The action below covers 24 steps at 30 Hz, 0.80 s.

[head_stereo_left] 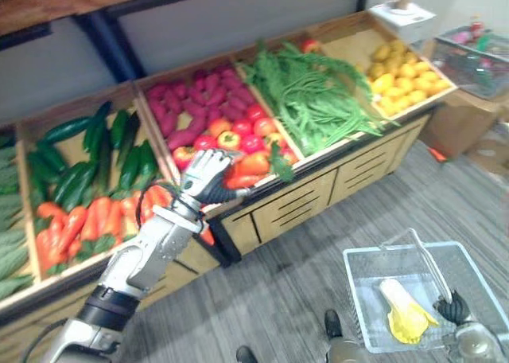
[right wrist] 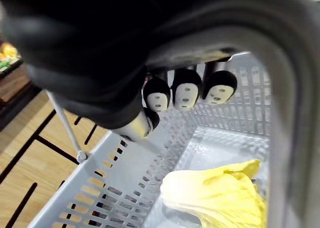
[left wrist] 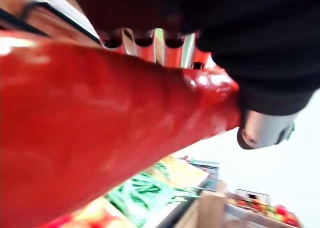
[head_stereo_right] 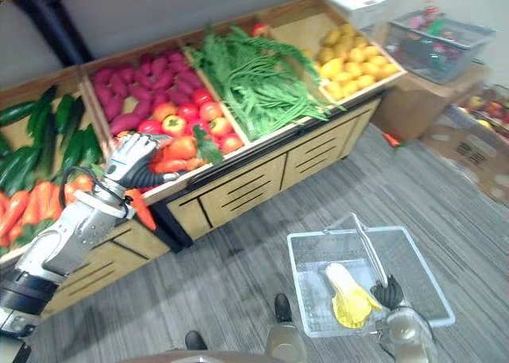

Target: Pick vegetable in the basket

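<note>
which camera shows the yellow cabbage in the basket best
The right eye view: the whole yellow cabbage lies unobstructed in the basket. The left eye view shows it too, nearer the frame's edge; the right wrist view catches one end.

L arm reaches fwd; left hand (head_stereo_left: 205,177) palm down, fingers (left wrist: 143,38) curled round red pepper (left wrist: 100,128). R arm low; right hand (head_stereo_left: 453,307) fingers curled on basket handle (head_stereo_left: 428,261).
</note>
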{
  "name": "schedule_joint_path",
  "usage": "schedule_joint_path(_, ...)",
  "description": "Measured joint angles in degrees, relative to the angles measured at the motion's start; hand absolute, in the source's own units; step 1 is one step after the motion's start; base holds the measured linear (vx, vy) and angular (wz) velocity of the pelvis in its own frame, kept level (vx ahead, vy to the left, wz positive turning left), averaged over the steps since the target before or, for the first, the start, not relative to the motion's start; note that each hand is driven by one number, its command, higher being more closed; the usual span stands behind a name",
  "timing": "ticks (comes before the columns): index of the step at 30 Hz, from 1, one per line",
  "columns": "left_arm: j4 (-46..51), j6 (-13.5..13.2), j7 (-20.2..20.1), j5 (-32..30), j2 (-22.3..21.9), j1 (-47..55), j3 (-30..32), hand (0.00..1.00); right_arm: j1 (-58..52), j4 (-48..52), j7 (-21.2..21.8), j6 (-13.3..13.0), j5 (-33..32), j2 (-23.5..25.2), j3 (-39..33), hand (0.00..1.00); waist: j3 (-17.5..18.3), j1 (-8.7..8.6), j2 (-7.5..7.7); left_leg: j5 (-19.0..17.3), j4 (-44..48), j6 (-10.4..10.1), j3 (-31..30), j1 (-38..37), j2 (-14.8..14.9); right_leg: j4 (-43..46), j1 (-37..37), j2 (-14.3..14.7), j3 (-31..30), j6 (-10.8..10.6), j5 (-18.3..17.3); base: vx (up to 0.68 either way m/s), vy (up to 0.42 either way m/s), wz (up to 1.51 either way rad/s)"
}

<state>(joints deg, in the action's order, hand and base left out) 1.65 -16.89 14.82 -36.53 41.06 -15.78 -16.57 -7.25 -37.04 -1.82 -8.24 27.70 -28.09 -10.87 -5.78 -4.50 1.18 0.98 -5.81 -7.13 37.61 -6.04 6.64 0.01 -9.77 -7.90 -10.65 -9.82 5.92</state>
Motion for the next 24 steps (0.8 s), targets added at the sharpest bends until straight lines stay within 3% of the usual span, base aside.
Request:
schedule_joint_path(9,1.4,-2.5,-3.2,2.6,-0.8,-4.8,-12.6,1.0,-3.8,14.7,4.2,-3.2,0.0,-8.2,8.5,1.0,2.6,-1.6,0.14,-3.0,0.4,-2.1,10.8,-6.5,0.9,0.4,1.1,3.5,-8.5,0.1,0.1,0.06,-0.019,-0.59)
schedule_joint_path(15,2.6,-4.2,-5.4,4.7,-4.8,-10.4,-21.5,1.0,-3.7,23.7,6.6,-6.6,-0.2,-15.1,14.4,1.0,3.1,-1.63,-0.41,-9.9,11.0,-3.9,17.1,-7.2,5.1,1.3,1.2,6.1,-14.2,0.1,0.1,0.02,-0.025,-0.51)
schedule_joint_path(24,2.3,-6.4,-9.1,7.0,-10.5,-12.9,-34.0,1.0,3.7,28.2,9.0,-8.6,-1.8,-22.9,25.4,1.0,3.6,-3.34,-1.68,-15.8,21.3,-5.6,23.8,-8.2,10.3,3.2,-0.2,10.0,-19.8,0.1,0.1,-0.01,0.003,-0.39)
